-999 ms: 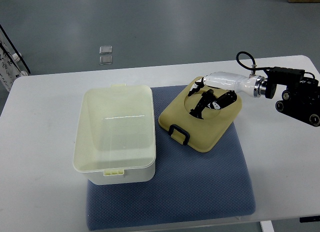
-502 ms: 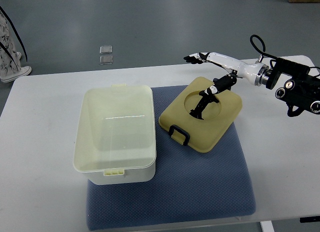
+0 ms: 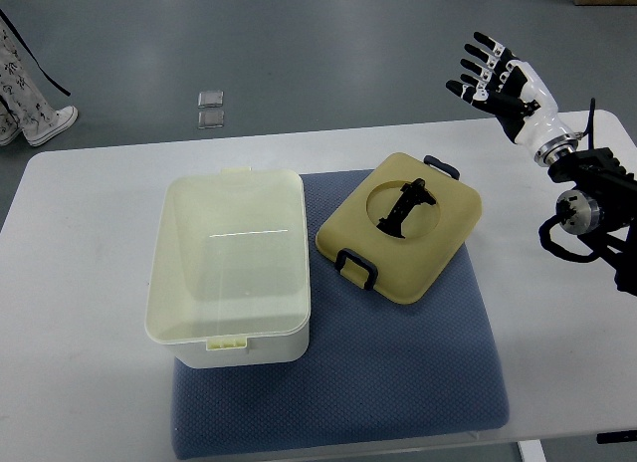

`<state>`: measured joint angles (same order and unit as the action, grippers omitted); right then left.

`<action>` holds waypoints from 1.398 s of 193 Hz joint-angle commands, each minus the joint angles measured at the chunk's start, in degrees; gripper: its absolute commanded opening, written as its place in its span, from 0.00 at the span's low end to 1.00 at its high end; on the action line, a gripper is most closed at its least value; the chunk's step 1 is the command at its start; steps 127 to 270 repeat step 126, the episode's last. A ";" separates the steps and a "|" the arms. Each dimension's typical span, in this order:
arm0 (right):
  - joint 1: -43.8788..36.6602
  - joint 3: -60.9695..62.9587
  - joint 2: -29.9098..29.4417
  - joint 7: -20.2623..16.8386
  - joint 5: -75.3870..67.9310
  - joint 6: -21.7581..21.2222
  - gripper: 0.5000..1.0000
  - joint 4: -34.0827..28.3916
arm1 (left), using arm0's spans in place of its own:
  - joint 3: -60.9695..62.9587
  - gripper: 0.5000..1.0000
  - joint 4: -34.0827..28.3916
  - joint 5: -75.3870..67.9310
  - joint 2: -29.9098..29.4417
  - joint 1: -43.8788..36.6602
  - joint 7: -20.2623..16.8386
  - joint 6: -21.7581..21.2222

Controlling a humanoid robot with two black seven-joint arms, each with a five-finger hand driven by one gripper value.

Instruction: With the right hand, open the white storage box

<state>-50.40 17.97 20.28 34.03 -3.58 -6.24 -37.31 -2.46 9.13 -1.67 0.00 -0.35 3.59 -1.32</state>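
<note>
Lying on a blue textured mat (image 3: 398, 382), the white storage box (image 3: 231, 268) is seen uncovered, its smooth rectangular walls bare; the yellowish lid (image 3: 403, 228), rounded and black-latched, is laid just beside it. The right hand (image 3: 503, 79) is raised well apart, fingers spread, nothing held

You have a single camera, set high on the robot's own side and looking steeply down. It frames nearly the whole white counter (image 3: 90, 283), whose near edge is cut off along the bottom of the frame, and a band of grey floor (image 3: 299, 44) fills the top. It sits far enough back to take in the blue mat (image 3: 398, 382) at lower centre whole. The right hand (image 3: 503, 79) enters at the upper right. There is no second view to overlap with.
</note>
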 commanded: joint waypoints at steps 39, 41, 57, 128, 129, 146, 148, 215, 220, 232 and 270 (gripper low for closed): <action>0.82 1.54 -1.82 -1.77 -9.07 0.70 0.86 0.39 | 0.00 1.00 0.01 0.00 0.00 0.00 0.01 0.00; 0.91 1.72 -2.00 -1.86 -9.42 0.70 0.86 0.39 | 0.00 1.00 0.01 0.00 0.00 0.00 0.01 0.00; 2.14 2.69 -3.23 -2.30 -10.74 1.32 0.86 0.39 | 0.00 1.00 0.01 0.00 0.00 0.00 0.01 0.00; 3.37 3.22 -5.96 -1.51 -10.22 2.11 0.86 0.30 | -0.18 1.00 0.01 0.00 0.00 0.00 0.01 0.00; 3.37 3.22 -5.96 -1.51 -10.22 2.11 0.86 0.30 | -0.18 1.00 0.01 0.00 0.00 0.00 0.01 0.00; 3.37 3.22 -5.96 -1.51 -10.22 2.11 0.86 0.30 | -0.18 1.00 0.01 0.00 0.00 0.00 0.01 0.00; 3.37 3.22 -5.96 -1.51 -10.22 2.11 0.86 0.30 | -0.18 1.00 0.01 0.00 0.00 0.00 0.01 0.00; 3.37 3.22 -5.96 -1.51 -10.22 2.11 0.86 0.30 | -0.18 1.00 0.01 0.00 0.00 0.00 0.01 0.00; 3.37 3.22 -5.96 -1.51 -10.22 2.11 0.86 0.30 | -0.18 1.00 0.01 0.00 0.00 0.00 0.01 0.00; 3.37 3.22 -5.96 -1.51 -10.22 2.11 0.86 0.30 | -0.18 1.00 0.01 0.00 0.00 0.00 0.01 0.00; 3.37 3.22 -5.96 -1.51 -10.22 2.11 0.86 0.30 | -0.18 1.00 0.01 0.00 0.00 0.00 0.01 0.00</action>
